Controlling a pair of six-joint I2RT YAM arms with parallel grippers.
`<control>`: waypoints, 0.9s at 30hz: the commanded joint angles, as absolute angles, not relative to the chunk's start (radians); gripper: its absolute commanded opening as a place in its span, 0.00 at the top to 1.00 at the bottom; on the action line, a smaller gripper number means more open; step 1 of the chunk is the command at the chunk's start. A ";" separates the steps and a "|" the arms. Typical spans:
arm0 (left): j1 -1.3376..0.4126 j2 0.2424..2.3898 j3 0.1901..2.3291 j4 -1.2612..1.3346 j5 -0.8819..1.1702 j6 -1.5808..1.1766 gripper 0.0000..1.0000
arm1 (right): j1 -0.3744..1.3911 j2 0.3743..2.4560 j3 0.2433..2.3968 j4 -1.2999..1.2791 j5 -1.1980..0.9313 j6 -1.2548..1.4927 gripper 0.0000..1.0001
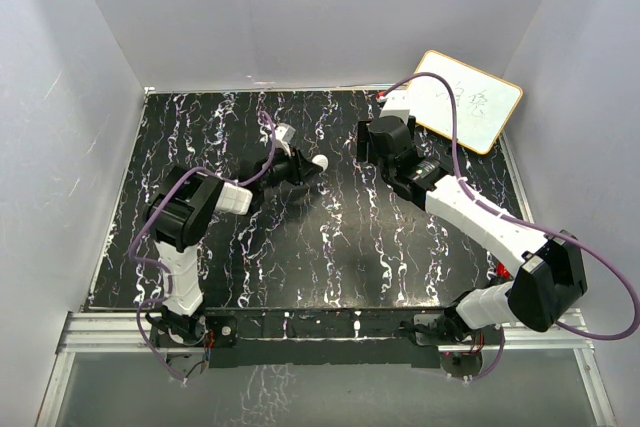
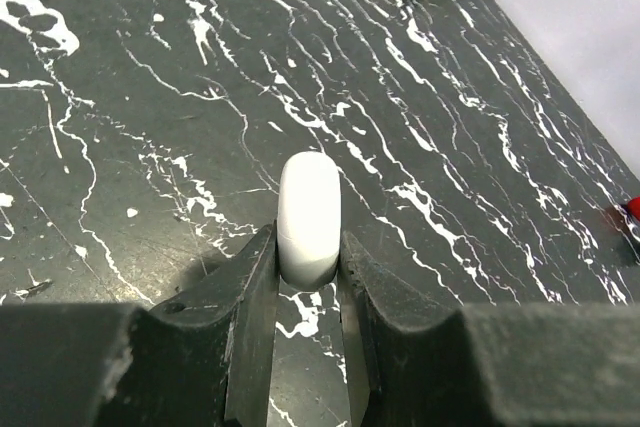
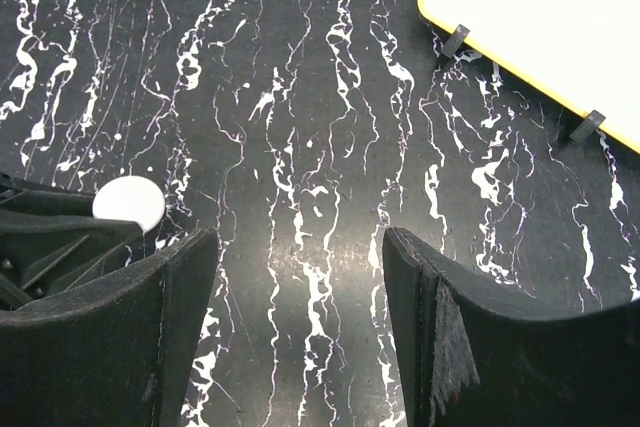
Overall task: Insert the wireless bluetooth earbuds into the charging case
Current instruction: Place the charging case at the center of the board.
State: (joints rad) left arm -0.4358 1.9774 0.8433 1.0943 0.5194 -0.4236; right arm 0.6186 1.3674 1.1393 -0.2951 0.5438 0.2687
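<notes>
My left gripper is shut on a white round disc, gripped edge-on at the fingertips just above the black marbled table. The disc also shows in the top view and the right wrist view. My right gripper is open and empty, hovering right of the disc; its jaws stand wide apart over bare table. A small red piece peeks out beside my right arm's elbow and at the left wrist view's right edge. I cannot tell whether it is the charging case or an earbud.
A yellow-framed whiteboard leans at the back right corner; it also shows in the right wrist view. White walls enclose the table on three sides.
</notes>
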 commanded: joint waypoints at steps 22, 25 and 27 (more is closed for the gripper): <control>-0.453 2.015 1.035 0.609 0.409 -0.365 0.88 | 0.606 1.347 1.104 -0.236 0.513 0.297 0.35; -0.455 2.015 1.039 0.590 0.396 -0.358 0.83 | 0.606 1.353 1.108 -0.236 0.511 0.298 0.35; -0.456 2.009 1.038 0.582 0.383 -0.356 0.76 | 0.606 1.358 1.110 -0.242 0.510 0.299 0.35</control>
State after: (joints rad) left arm -0.4492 2.0254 1.0119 0.6411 0.4122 -0.3759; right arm 0.6121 1.3674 1.0992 -0.2829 0.5076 0.2909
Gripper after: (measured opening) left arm 0.254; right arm 0.653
